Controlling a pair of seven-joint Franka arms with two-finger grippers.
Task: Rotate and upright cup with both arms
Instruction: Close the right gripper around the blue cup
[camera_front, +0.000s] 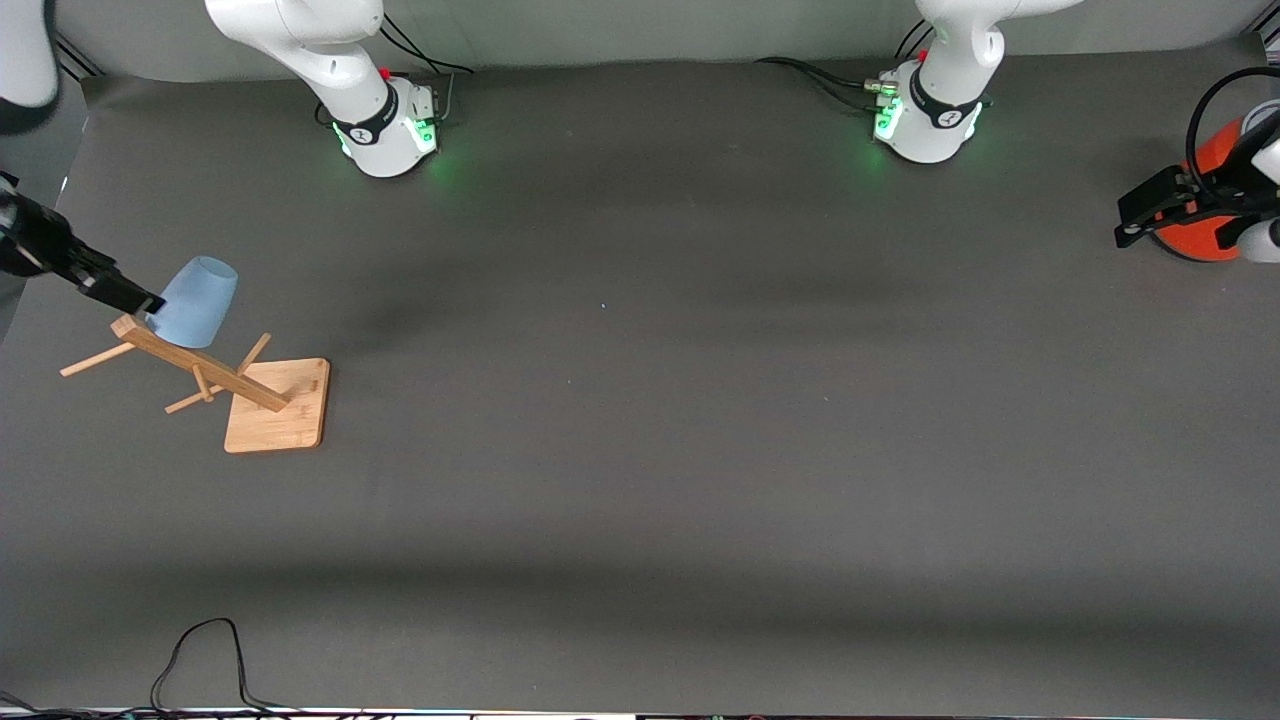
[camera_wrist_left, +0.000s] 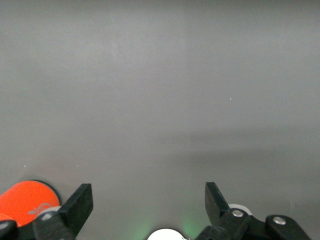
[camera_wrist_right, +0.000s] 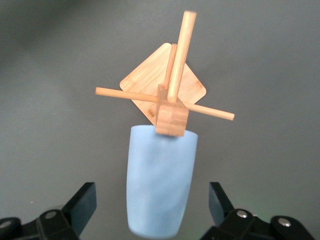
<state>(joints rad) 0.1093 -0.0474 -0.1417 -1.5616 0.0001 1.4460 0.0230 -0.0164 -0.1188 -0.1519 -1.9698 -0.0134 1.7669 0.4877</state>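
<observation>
The wooden rack (camera_front: 255, 395) stands on the tabletop (camera_front: 700, 450) toward the right arm's end, and of the things described here it lies nearest the front camera; its square base plate rests flat so that the slanted post and its cross pegs can carry drinkware clear of the surface. The cup (camera_front: 196, 301) hangs mouth-down on an upper peg beside the top of the post, farther from the front camera than the base plate, so it is inverted and tilted rather than upright; this explains why the task calls for a rotation. The right tool (camera_front: 125, 293) is still above the cup, coming down toward it, with its jaws spread wide; in the right wrist view the cup (camera_wrist_right: 160, 180) lies between the two fingers (camera_wrist_right: 82, 202) with a gap on each side, so nothing is grasped yet. This approach appears intended to let the jaws close across the tapered body and draw the cup off its peg. Neither fingertip touches the cup wall yet. The left tool (camera_front: 1150, 215) waits near the left arm's end of the tabletop, released and empty, beside the orange cylinder (camera_front: 1205, 235), presumably held back until a handover is needed.
</observation>
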